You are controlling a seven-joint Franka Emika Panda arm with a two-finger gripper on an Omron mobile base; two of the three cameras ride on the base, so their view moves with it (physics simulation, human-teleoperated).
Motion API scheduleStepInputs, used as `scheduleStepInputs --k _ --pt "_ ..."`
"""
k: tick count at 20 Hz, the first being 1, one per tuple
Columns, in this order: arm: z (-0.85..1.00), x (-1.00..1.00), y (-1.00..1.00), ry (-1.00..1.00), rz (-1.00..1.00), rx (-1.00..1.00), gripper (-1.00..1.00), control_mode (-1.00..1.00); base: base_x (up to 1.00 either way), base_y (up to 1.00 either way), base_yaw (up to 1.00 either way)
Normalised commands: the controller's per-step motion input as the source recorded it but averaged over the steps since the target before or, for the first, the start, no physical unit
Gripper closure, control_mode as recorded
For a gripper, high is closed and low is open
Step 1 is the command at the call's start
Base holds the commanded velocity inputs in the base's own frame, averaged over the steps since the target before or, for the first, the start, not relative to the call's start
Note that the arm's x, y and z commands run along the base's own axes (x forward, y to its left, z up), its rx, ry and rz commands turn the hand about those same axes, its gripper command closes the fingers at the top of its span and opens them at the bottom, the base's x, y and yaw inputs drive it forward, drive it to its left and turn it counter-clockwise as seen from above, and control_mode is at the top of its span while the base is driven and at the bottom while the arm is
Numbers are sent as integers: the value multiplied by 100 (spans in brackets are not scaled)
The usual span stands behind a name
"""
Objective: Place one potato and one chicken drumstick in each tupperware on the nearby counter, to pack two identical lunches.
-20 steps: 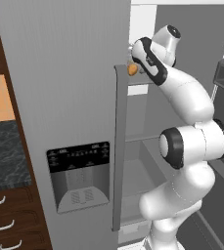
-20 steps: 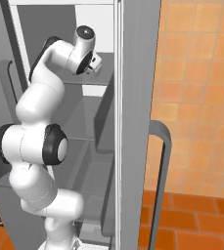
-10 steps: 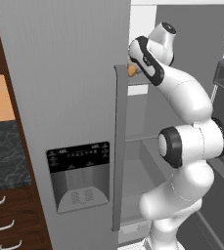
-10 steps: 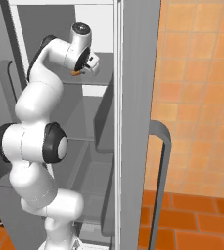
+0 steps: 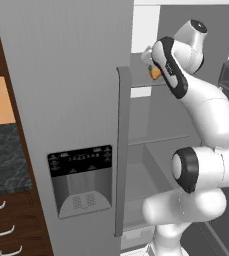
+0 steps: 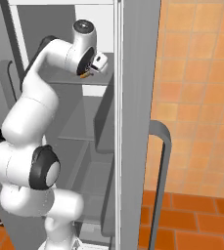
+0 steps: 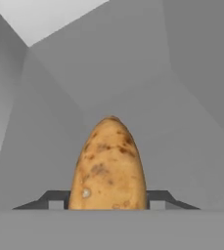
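I have the gripper (image 7: 108, 205) pinching a yellow-orange potato (image 7: 108, 166) up on the fridge shelf (image 6: 64, 78); judging by this, packing has barely begun, every tupperware still to fill

No text, label, brand or number could be read anywhere. The dispenser panel (image 5: 80, 160) on the fridge door (image 5: 61, 90) carried a row of small pale marks along its dark top strip, just above the dispenser recess, but they were too small and blurred to make out as words or signs.
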Motion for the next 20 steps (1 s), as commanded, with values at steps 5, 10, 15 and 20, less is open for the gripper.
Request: scheduleStepInputs --k 5,10,15,20 --pt "-43 -100 -2 -6 9 -28 100 -100 0 0 0" --pt "-53 -100 -1 -3 13 -5 100 -100 0 0 0" --pt "-31 -60 -2 -8 7 -3 100 100 -40 0 5" --pt "0 0 0 0 0 0 100 100 -79 77 18"
